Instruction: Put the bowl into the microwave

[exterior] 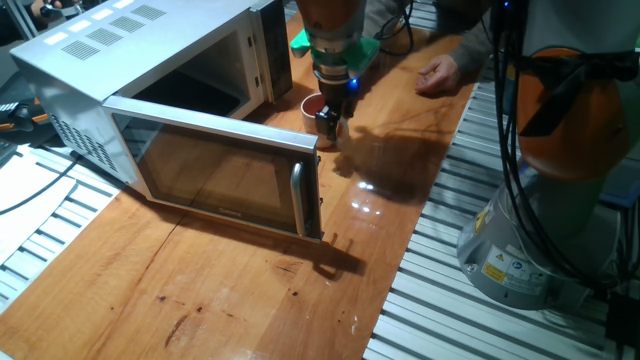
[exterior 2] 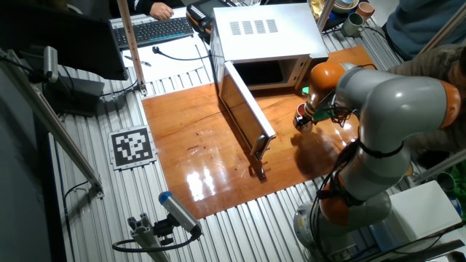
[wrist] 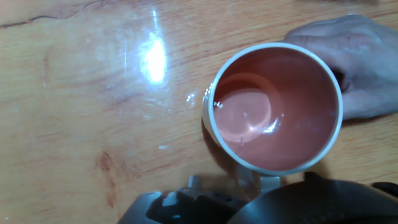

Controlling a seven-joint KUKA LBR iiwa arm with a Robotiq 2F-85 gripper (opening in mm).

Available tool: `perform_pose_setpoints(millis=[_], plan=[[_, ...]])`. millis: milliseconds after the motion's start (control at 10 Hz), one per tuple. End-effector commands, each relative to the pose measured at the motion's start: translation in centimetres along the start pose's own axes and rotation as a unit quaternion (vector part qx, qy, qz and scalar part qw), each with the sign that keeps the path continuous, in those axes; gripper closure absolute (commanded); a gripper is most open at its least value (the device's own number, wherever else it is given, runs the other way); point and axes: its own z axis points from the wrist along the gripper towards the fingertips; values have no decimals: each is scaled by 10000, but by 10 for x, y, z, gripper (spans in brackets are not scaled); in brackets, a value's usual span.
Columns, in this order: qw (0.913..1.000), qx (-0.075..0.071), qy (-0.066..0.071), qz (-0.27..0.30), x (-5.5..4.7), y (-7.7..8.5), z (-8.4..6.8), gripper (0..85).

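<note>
The bowl fills the right of the hand view, cream rim around a reddish-brown inside, standing upright on the wood. In one fixed view the bowl sits just right of the microwave, whose door hangs wide open towards the front. My gripper is down at the bowl's near-right edge, close to or touching the rim. Its fingertips are too dark and small to show a gap. In the other fixed view the gripper hangs beside the microwave, and the bowl is partly hidden behind it.
A person's hand rests some way from the bowl, and the same hand lies on the wooden table. A green thing lies behind the gripper. The open door juts across the table. A keyboard lies at the back.
</note>
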Motion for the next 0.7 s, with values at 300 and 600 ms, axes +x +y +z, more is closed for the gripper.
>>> perform_pose_setpoints(millis=[300, 600], plan=[[9999, 24, 29, -134, -1, -2, -1, 510], [9995, -3, 108, -294, -4, -6, -3, 850]])
